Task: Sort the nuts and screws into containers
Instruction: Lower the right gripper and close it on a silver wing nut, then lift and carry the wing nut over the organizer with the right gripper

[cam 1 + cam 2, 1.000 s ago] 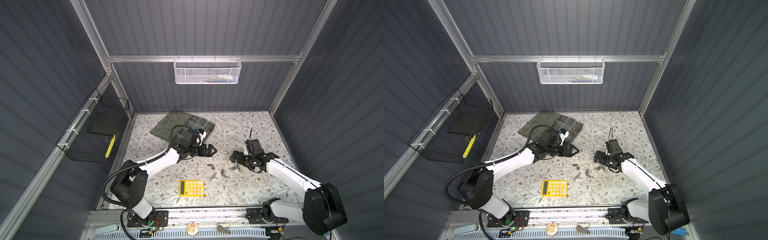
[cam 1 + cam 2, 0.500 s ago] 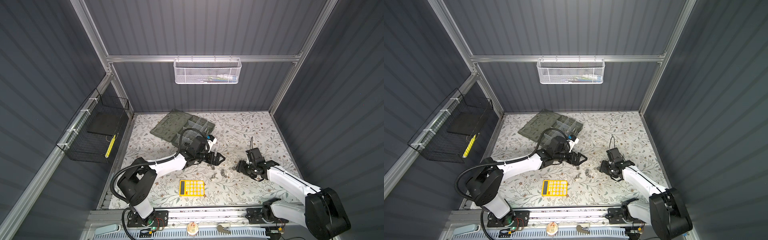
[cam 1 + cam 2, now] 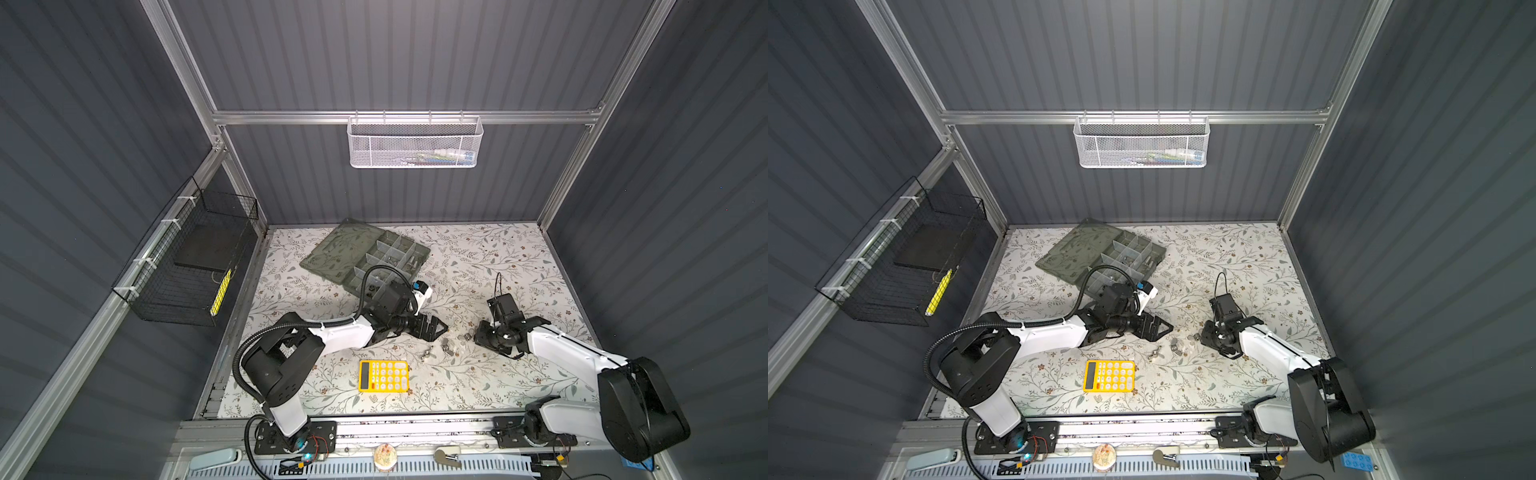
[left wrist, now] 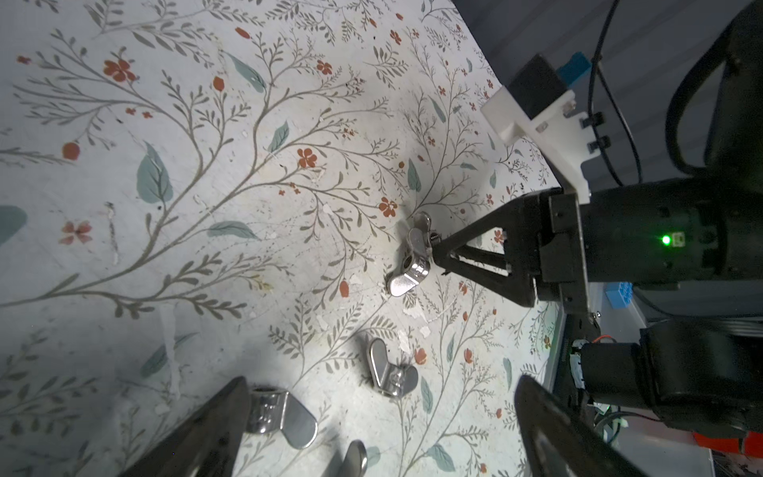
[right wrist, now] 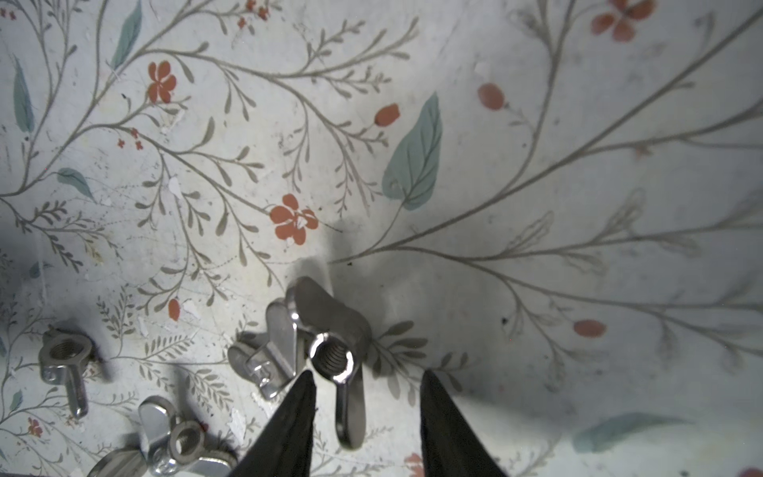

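Grey ribbed walls [image 3: 415, 54] close in a floral tabletop [image 3: 478, 266], seen from above. Toward its back left lies a grey-green organiser box [image 3: 411, 242]. Its lid [image 3: 338, 253] is folded flat beside it, so the containers [image 3: 392, 251] (its small divided compartments) can be reached from above. A few tiny pieces sit in some of them, too small to name.

Silver winged nuts [image 3: 446, 348] lie loose in the middle of the tabletop, between the two hands and well apart from the box, just beyond a yellow calculator [image 3: 383, 376]. No screws can be picked out among them.

The right arm reaches in low from the front right corner, its wrist bent so the right hand [image 5: 367, 375] points steeply down at the pile. That angle probably lets its thin tips slip around so small a piece. Its jaws stand partway in and straddle one wing nut [image 5: 330, 359]. One fingertip [image 5: 305, 392] is against the threaded hub, while the opposite one is a little clear of the nut's ear. The nut lies between the jaws but does not look pinched, and it rests on the tabletop against a neighbouring nut.

The left arm stretches nearly level from the front left. The left hand [image 3: 438, 330] points toward the pile, well above the tabletop, jaws spread wide and holding nothing, likely waiting to take a nut of its own.
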Controlling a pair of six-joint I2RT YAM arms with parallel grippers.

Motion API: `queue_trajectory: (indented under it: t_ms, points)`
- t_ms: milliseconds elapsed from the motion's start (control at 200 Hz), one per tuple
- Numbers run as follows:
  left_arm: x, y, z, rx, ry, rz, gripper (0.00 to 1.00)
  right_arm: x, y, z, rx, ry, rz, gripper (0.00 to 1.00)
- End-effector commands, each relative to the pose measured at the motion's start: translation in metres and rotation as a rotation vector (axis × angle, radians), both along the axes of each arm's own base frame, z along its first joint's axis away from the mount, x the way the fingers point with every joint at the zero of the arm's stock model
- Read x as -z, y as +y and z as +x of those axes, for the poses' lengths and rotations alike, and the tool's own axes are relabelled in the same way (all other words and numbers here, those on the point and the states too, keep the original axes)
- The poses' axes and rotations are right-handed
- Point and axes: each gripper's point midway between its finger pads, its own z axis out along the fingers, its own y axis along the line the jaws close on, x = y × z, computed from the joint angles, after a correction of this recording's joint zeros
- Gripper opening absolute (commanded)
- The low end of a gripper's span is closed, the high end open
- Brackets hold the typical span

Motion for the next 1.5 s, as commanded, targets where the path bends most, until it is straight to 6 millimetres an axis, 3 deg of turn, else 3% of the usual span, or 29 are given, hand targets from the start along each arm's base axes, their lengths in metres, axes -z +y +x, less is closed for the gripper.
queue_trajectory:
  t_ms: [0,640,1011,1491]
  points:
    - [-0.009,-0.007,-0.004,0.031,-0.021,-0.039,1.00,-0.005,-0.001,0.009,0.019,-0.014,-0.009,0.42]
    - [-0.012,-0.002,-0.002,0.019,-0.060,-0.021,1.00,0.006,0.011,0.023,-0.019,0.034,-0.083,0.25]
    - [-0.008,-0.002,-0.001,0.014,-0.057,-0.011,1.00,0.020,0.015,0.013,-0.047,0.090,-0.156,0.17]
    - [-0.011,0.001,0.001,0.005,-0.076,0.002,1.00,0.003,0.019,0.024,-0.041,0.030,-0.172,0.06]
